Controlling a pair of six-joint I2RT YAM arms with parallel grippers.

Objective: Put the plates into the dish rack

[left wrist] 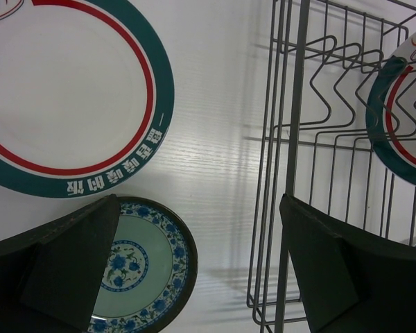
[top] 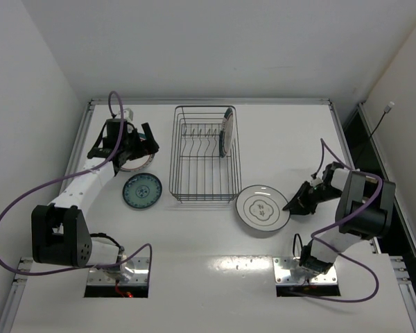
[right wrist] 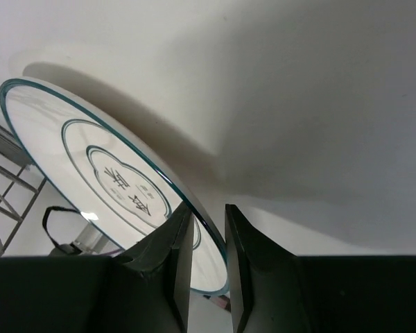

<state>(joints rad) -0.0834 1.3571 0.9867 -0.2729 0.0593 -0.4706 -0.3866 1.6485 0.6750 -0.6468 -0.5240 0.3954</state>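
Note:
The dark wire dish rack (top: pixel 204 154) stands mid-table, with one green-red ringed plate (top: pixel 227 132) upright at its far right end. My left gripper (top: pixel 150 141) hovers open and empty over the second ringed plate (top: pixel 134 166), which lies flat left of the rack. The left wrist view shows this plate (left wrist: pixel 62 90), the teal-blue patterned plate (left wrist: pixel 149 267), the rack (left wrist: pixel 301 139) and the racked plate (left wrist: pixel 402 125). The teal-blue plate (top: pixel 142 191) lies flat nearer me. My right gripper (top: pixel 291 203) is shut on the right rim of the white flower-outline plate (top: pixel 262 209); its fingers (right wrist: pixel 177 250) straddle the rim (right wrist: pixel 90 163).
The white table has a raised edge at the back (top: pixel 208 102) and walls on both sides. A purple cable (top: pixel 28 198) loops beside the left arm. The arm bases (top: pixel 118 270) sit at the near edge.

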